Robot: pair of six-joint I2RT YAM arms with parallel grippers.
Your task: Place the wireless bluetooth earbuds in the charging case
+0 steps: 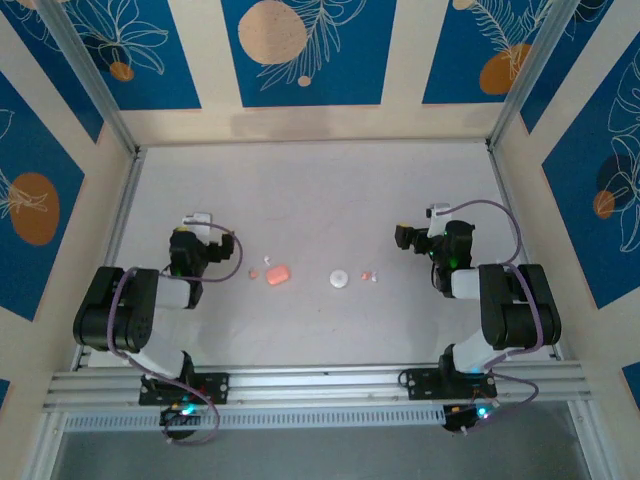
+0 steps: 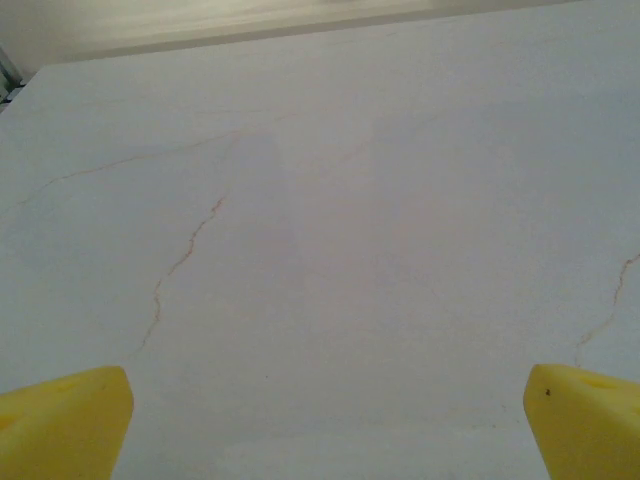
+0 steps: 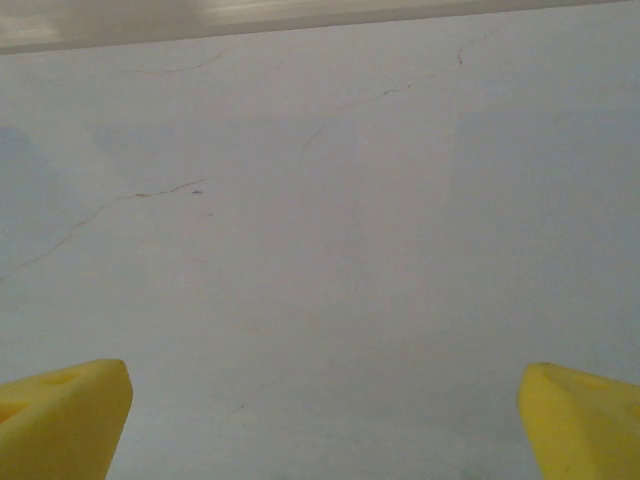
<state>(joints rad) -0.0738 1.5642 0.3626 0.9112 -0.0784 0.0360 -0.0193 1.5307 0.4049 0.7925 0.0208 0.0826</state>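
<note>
While the left claw (image 2: 328, 425) gapes wide above the white desk (image 1: 300, 200), the small salmon-pink rounded plastic charging case (image 1: 278, 274) lies further right, then a white round puck (image 1: 340, 279), tiny pale-pink earbuds (image 1: 368, 276) beside it, and the right claw (image 3: 325, 420), equally wide.

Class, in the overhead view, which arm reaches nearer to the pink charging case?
Left. The left arm ends just left of the charging case; the right arm ends farther off on its right, beyond the white puck.
</note>
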